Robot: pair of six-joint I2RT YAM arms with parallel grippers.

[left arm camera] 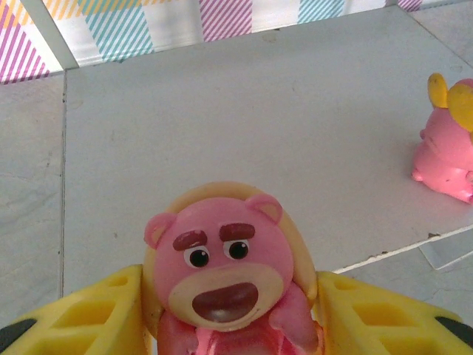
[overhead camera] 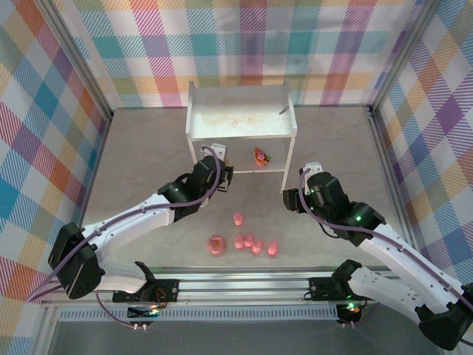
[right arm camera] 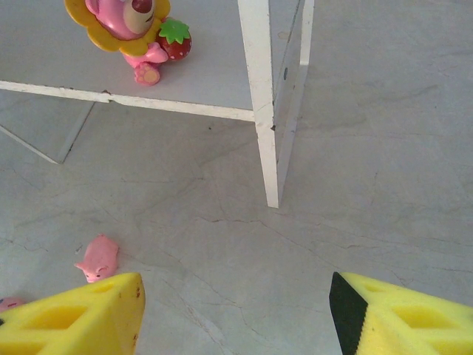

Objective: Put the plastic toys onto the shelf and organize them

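My left gripper (left arm camera: 229,314) is shut on a pink bear figure (left arm camera: 222,270), held upright at the left front edge of the white shelf's (overhead camera: 240,115) lower tier (left arm camera: 222,111). From above, this gripper (overhead camera: 222,176) sits at the shelf's front left leg. A pink figure with yellow petals and a red strawberry (right arm camera: 133,26) stands on the lower tier (right arm camera: 207,74); the same figure (overhead camera: 260,155) shows from above. My right gripper (right arm camera: 236,314) is open over bare table by the front right leg (right arm camera: 262,111). One pink pig (right arm camera: 97,259) lies near its left finger.
On the table in front of the shelf lie a lone pig (overhead camera: 238,219), a pink donut (overhead camera: 216,244) and a row of several pigs (overhead camera: 256,244). Checked walls close in the table on three sides. The arms' mounting rail (overhead camera: 244,285) runs along the near edge.
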